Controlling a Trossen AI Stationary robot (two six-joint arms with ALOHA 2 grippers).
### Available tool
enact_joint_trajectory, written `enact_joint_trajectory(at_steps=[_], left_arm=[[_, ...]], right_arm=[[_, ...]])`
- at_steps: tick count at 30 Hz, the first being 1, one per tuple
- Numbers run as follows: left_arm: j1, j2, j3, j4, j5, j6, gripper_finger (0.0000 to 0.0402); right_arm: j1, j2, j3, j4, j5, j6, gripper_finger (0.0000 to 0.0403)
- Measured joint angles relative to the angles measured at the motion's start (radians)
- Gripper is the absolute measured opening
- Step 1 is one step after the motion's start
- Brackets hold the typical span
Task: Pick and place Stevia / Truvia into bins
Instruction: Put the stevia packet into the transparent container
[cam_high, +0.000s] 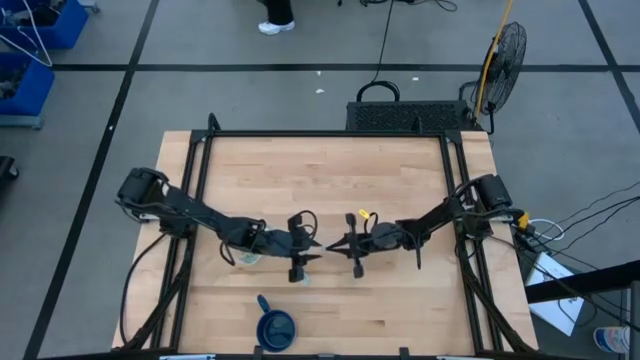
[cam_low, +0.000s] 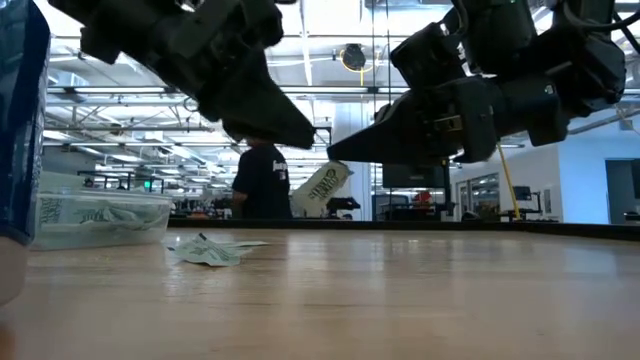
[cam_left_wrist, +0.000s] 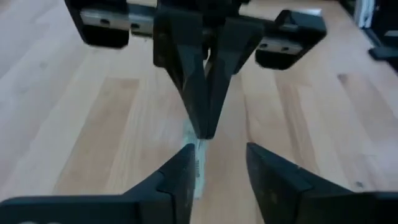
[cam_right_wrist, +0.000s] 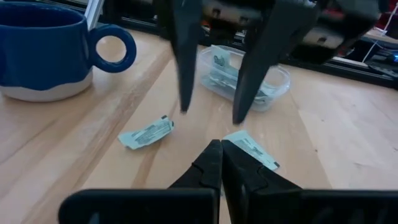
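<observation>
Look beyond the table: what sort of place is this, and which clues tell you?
Probably a large industrial hall or robotics lab: a taped concrete floor, a standing fan beside the wooden table, and high ceiling lights over an open hall where a person works.

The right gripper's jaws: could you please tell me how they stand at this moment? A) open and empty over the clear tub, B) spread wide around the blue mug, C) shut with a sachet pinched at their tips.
C: in the low view the right gripper is shut on a sachet hanging from its tips above the table, with the left gripper open close by.
</observation>
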Motion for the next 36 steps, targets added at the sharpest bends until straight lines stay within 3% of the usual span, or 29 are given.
enact_joint_trajectory(at_steps=[6,11,17,26,32,36], left_arm=[[0.014,0.06,0.0,0.044,-0.007,0.001,0.0195],[0.022,0.099,0.0,0.083,-0.012,0.015,0.0198],[0.038,0.108,0.0,0.09,-0.018,0.017,0.0149],[0.038,0.108,0.0,0.092,-0.012,0.018,0.0014],[0.038,0.107,0.0,0.072,-0.064,-0.012,0.0004],[0.034,0.05,0.0,-0.086,-0.141,-0.057,0.0005]], right_arm=[[-0.003,0.0,0.0,0.016,0.0,0.0,0.0],[-0.002,-0.001,0.0,0.049,0.0,0.0,0.0],[-0.002,-0.001,0.0,0.062,0.0,0.0,0.0],[0.002,-0.001,0.0,0.059,-0.001,-0.024,0.002],[0.004,-0.001,0.0,0.008,0.0,0.018,0.0075],[0.004,-0.001,0.0,-0.022,0.001,0.041,0.0105]])
